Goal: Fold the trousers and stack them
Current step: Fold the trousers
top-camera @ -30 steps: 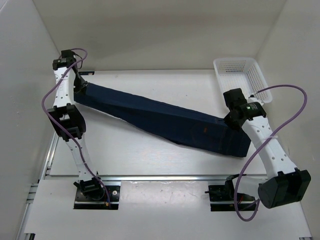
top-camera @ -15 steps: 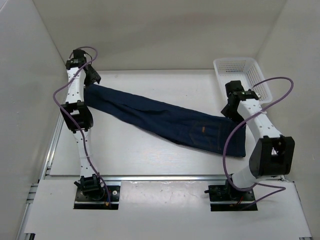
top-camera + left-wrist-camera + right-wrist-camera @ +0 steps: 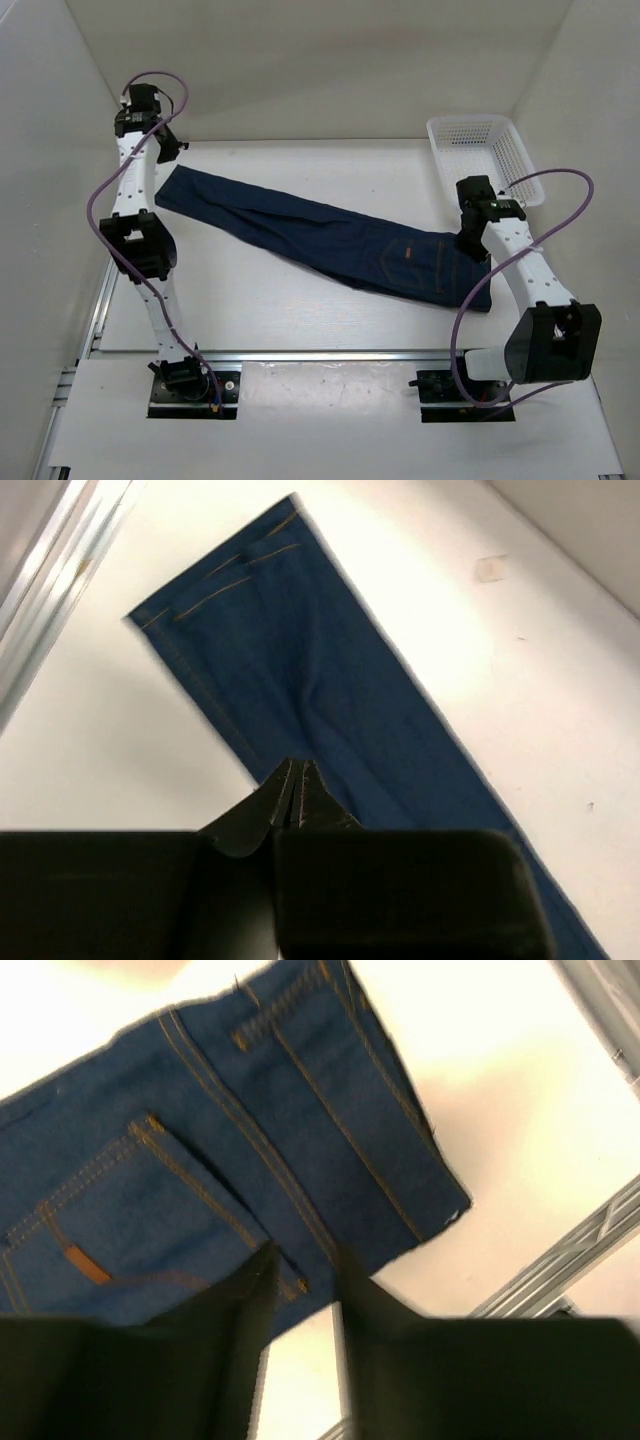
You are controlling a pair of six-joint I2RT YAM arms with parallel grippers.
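Overhead only: trousers (image 3: 330, 235) flat, slanting from far-left corner of table (image 3: 260, 310) toward right edge. Wrist views only: left gripper (image 3: 296, 780) pinched together, empty; right gripper (image 3: 303, 1275) parted, empty.

White table (image 3: 280, 300), trousers (image 3: 330, 238) laid flat, white basket (image 3: 478, 150) far-right corner
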